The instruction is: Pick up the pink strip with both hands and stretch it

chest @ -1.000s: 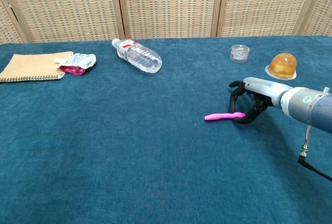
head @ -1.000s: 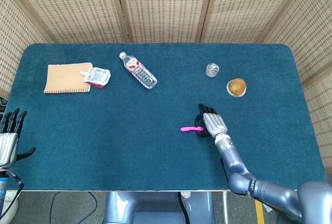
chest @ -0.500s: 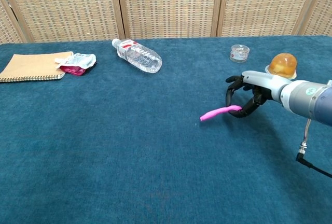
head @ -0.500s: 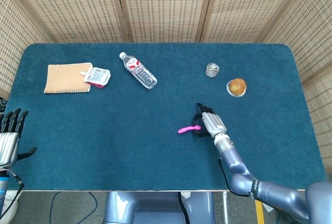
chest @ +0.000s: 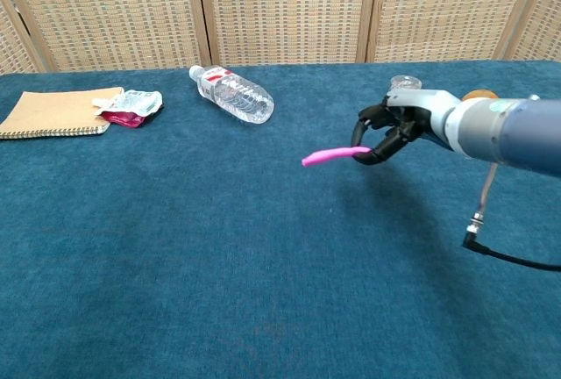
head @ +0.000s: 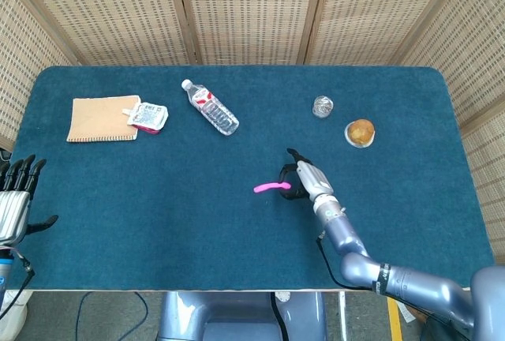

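The pink strip (head: pixel 271 187) (chest: pixel 333 155) is a short rubbery band, lifted off the blue table and sticking out to the left. My right hand (head: pixel 301 180) (chest: pixel 391 129) pinches its right end between black fingertips, near the table's middle right. My left hand (head: pixel 14 201) hangs at the far left, over the table's edge, with its fingers spread and nothing in it. The chest view does not show it.
A clear water bottle (head: pixel 211 107) (chest: pixel 232 94) lies at the back centre. A tan notebook (head: pixel 100 118) and a crumpled packet (head: pixel 148 116) lie at the back left. A small clear jar (head: pixel 322 106) and an orange jelly cup (head: pixel 360 132) stand at the back right.
My right hand has lifted the pink strip off the table and carried it up and to the left. The left hand has hardly moved.
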Controlling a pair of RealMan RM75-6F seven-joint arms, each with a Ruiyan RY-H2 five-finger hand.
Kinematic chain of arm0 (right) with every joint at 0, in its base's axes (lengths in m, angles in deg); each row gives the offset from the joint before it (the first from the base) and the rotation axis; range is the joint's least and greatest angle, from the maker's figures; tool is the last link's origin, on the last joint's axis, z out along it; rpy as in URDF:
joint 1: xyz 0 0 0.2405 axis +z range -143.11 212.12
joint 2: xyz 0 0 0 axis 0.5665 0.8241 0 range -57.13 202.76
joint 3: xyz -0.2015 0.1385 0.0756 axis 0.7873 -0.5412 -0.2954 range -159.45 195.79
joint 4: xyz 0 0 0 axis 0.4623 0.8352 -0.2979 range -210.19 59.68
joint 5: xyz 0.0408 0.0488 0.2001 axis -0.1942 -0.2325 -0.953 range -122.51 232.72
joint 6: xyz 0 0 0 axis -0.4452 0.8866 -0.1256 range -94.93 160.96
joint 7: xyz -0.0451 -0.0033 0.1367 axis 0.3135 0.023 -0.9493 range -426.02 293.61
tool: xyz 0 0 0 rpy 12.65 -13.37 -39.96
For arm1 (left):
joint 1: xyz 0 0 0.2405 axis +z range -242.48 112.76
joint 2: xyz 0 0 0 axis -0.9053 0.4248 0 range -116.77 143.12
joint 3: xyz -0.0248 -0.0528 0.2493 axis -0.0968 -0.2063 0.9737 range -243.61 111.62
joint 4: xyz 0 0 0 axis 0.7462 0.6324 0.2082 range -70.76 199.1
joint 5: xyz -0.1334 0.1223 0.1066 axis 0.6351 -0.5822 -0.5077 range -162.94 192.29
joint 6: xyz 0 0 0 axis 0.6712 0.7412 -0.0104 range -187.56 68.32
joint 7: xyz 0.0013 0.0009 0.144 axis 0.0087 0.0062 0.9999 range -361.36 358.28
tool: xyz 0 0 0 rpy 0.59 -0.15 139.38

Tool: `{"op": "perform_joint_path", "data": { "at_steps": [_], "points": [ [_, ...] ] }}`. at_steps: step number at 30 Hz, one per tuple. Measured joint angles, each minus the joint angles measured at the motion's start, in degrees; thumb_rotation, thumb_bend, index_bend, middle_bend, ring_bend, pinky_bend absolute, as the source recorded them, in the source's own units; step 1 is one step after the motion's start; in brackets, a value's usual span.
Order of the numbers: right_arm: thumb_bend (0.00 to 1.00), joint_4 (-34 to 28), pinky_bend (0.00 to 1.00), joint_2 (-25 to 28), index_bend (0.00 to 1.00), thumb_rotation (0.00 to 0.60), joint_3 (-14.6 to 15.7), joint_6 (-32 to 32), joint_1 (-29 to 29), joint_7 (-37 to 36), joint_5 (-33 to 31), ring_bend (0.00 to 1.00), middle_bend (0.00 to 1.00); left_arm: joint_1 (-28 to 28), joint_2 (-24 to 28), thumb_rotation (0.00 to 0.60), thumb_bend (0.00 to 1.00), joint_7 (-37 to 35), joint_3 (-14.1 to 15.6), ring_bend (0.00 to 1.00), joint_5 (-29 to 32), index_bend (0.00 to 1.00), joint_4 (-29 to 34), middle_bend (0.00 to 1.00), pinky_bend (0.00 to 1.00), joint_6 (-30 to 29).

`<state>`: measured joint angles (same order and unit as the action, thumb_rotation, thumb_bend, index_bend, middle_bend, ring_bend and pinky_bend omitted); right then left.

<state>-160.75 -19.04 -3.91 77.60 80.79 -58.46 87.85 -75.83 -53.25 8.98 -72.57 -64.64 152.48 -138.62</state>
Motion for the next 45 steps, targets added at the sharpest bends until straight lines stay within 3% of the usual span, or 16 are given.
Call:
{"op": "perform_joint_path", "data": {
  "at_steps": [8, 18, 22, 26, 31, 37, 45],
  "points": [
    [0.66, -0.43, 0.0, -1.58, 0.68, 0.6, -3.82, -0.82, 7.06, 1.28, -13.64, 0.0, 0.06, -3.58, 0.94, 0.6, 0.0, -0.98, -1.52, 0.0, -2.59, 0.0, -0.58, 0.0, 0.0, 1.56],
    [0.65, 5.75, 0.0, -7.93, 0.68, 0.6, -9.31, -2.08, 17.51, 1.4, -26.51, 0.0, 0.06, -8.58, -0.65, 0.6, 0.0, -2.36, -3.42, 0.0, -3.32, 0.0, -3.37, 0.0, 0.0, 5.15],
    [0.65, 7.57, 0.0, -9.44, 0.68, 0.6, -11.76, -3.19, 18.97, -1.11, -27.46, 0.0, 0.06, -10.54, -2.45, 0.6, 0.0, -4.05, -3.79, 0.0, -4.02, 0.0, -5.48, 0.0, 0.0, 6.14],
    [0.65, 7.5, 0.0, -9.77, 0.69, 0.6, -11.65, -3.26, 19.13, -2.02, -26.96, 0.0, 0.07, -12.67, -3.99, 0.6, 0.01, -4.95, -4.08, 0.0, -5.01, 0.01, -6.76, 0.0, 0.0, 7.31],
    [0.65, 5.8, 0.0, -9.82, 0.69, 0.6, -11.13, -2.87, 18.22, -3.72, -25.02, 0.0, 0.07, -15.78, -7.89, 0.6, 0.19, -5.98, -4.8, 0.0, -6.58, 0.16, -9.51, 0.0, 0.0, 7.88],
    [0.65, 4.65, 0.0, -9.72, 0.69, 0.6, -10.88, -1.68, 17.28, -5.63, -23.38, 0.0, 0.07, -19.05, -15.12, 0.6, 0.2, -6.39, -5.05, 0.0, -7.78, 0.29, -13.97, 0.0, 0.0, 8.11],
    [0.65, 3.97, 0.0, -9.32, 0.7, 0.6, -10.1, -1.27, 16.93, -6.22, -22.81, 0.0, 0.07, -23.18, -21.91, 0.6, 0.2, -8.63, -4.85, 0.0, -7.98, 0.34, -16.63, 0.0, 0.0, 10.51]
  ]
}}
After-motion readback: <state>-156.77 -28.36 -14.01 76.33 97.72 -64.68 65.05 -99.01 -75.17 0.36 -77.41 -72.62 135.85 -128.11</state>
